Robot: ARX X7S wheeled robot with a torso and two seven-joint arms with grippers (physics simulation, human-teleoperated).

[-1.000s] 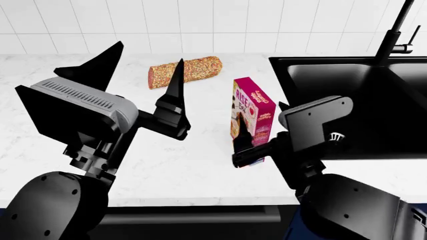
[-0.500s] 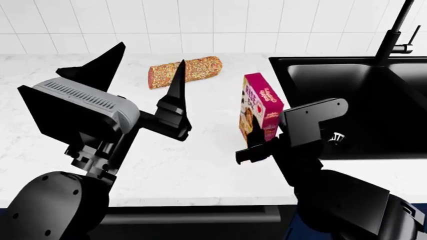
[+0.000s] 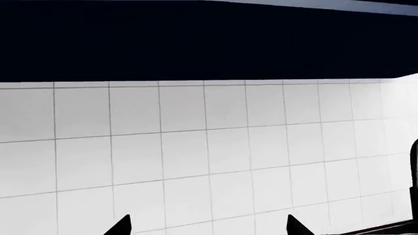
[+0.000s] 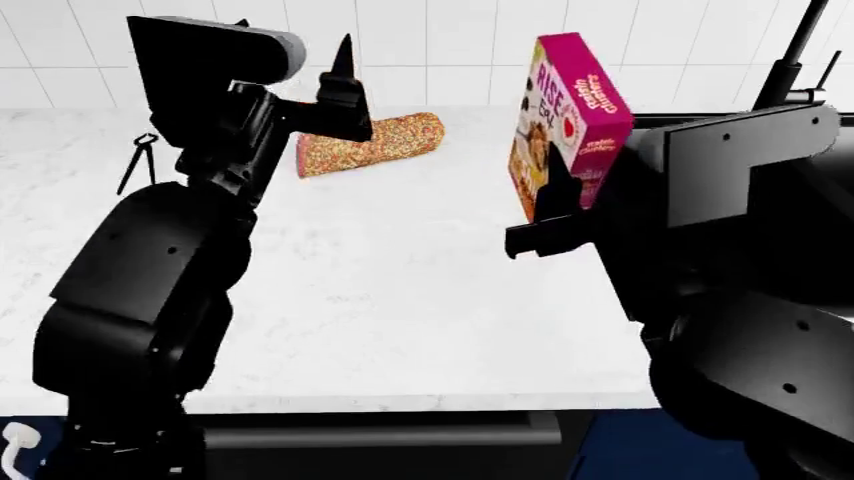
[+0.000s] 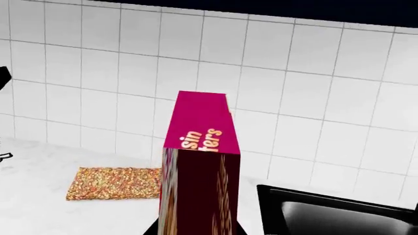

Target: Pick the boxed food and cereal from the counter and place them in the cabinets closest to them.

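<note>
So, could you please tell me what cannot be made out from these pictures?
- Boxed food: the cereal box shows, but not its contents.
- Cabinets: only a dark underside above the tiles, both wrist views.
- Right gripper: its contact with the cereal is hidden by the box itself.
- Left gripper: tips cut by the wrist view's edge.

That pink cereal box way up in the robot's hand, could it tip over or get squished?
Probably stiff: the cereal box keeps straight edges while the right gripper pinches its lower end. It looks light, likely cardboard. Being tall and narrow and already tilted, it could swing or tip.
</note>
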